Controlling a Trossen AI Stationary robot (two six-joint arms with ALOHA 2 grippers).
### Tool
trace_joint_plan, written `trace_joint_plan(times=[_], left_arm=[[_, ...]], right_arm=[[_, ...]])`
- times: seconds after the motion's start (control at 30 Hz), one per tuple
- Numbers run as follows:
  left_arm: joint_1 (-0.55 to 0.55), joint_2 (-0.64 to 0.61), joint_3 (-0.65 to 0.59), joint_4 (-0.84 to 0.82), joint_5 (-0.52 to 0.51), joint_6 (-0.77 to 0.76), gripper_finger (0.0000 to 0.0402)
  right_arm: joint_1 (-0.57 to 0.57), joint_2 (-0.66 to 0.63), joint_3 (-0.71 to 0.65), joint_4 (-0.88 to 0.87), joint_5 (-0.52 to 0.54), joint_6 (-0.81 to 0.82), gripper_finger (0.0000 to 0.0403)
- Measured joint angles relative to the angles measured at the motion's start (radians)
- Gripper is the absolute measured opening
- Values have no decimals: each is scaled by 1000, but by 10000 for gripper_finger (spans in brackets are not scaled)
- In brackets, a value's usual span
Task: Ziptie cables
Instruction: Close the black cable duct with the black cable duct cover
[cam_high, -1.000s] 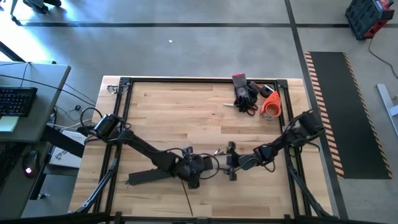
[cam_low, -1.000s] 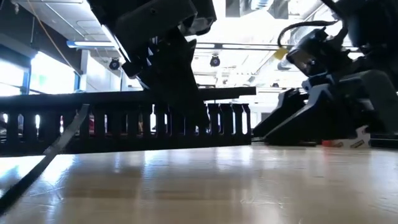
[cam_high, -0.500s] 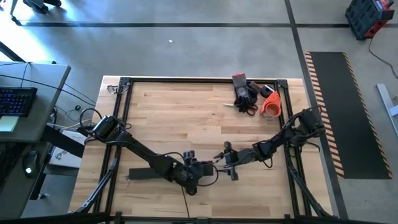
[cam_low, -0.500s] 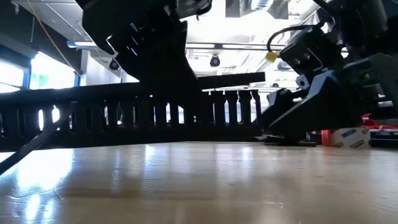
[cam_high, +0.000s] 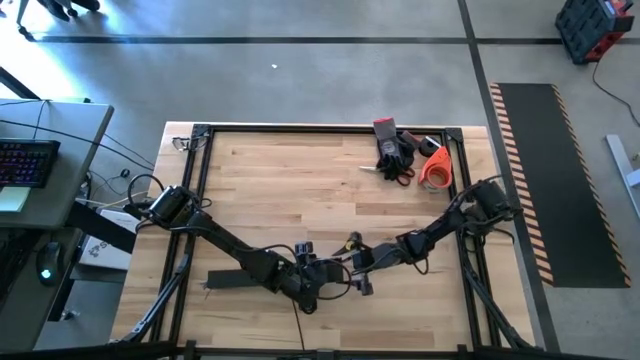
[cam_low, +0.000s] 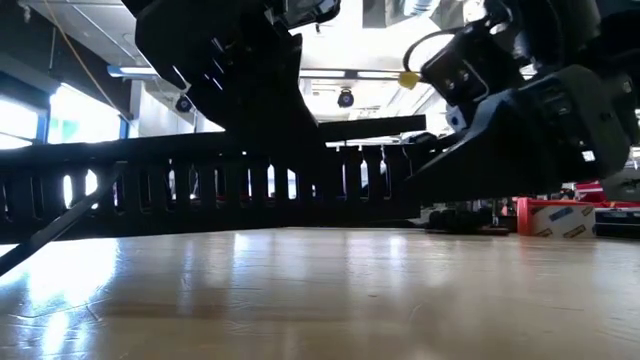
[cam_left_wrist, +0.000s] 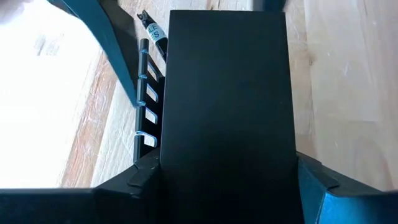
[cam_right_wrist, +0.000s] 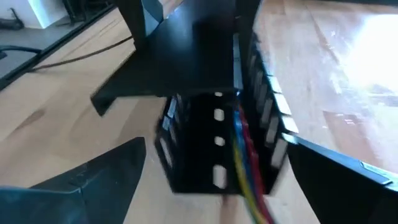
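A long black bar with slotted sides (cam_high: 235, 282) lies across the near middle of the table and shows from the side in the low view (cam_low: 150, 190). My left gripper (cam_high: 318, 275) is shut on it near its right end. Thin red, yellow and blue wires (cam_right_wrist: 241, 140) run inside the bar's open end (cam_right_wrist: 211, 137). A thin dark cable (cam_high: 301, 320) trails from the bar toward the near edge. My right gripper (cam_right_wrist: 216, 149) is open, with one finger on each side of that open end and a gap showing on both sides. My left gripper pinches the black bar between its two fingers, one on each long side (cam_left_wrist: 180, 155), toward the bar's right end. The fingers (cam_left_wrist: 143, 180) come slanting down from the table's left and lie across the bar. Whether the bar rests on the table does not show.
At the far right of the table lie an orange tape roll (cam_high: 435, 170), red-handled scissors (cam_high: 400, 172) and a dark tool with a red top (cam_high: 388, 140). Black frame rails (cam_high: 200, 160) border the table. A desk with a keyboard (cam_high: 25, 160) stands to the left.
My right gripper has moved toward the table's left and a little nearer, up to the bar's right end. My left gripper has rolled slightly, and the bar has swung from a slant to nearly parallel with the near edge.
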Motion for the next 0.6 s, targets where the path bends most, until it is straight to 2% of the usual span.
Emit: trace_joint_plan(times=[0.23,0.33,0.6], left_arm=[[-2,0,0,0,-16,-8,196],[-7,0,1,0,-31,-9,198],[-22,0,1,3,-50,-9,198]], right_arm=[[38,74,59,23,129,-28,348],[48,86,61,59,160,-43,317],[47,106,61,99,158,-27,223]])
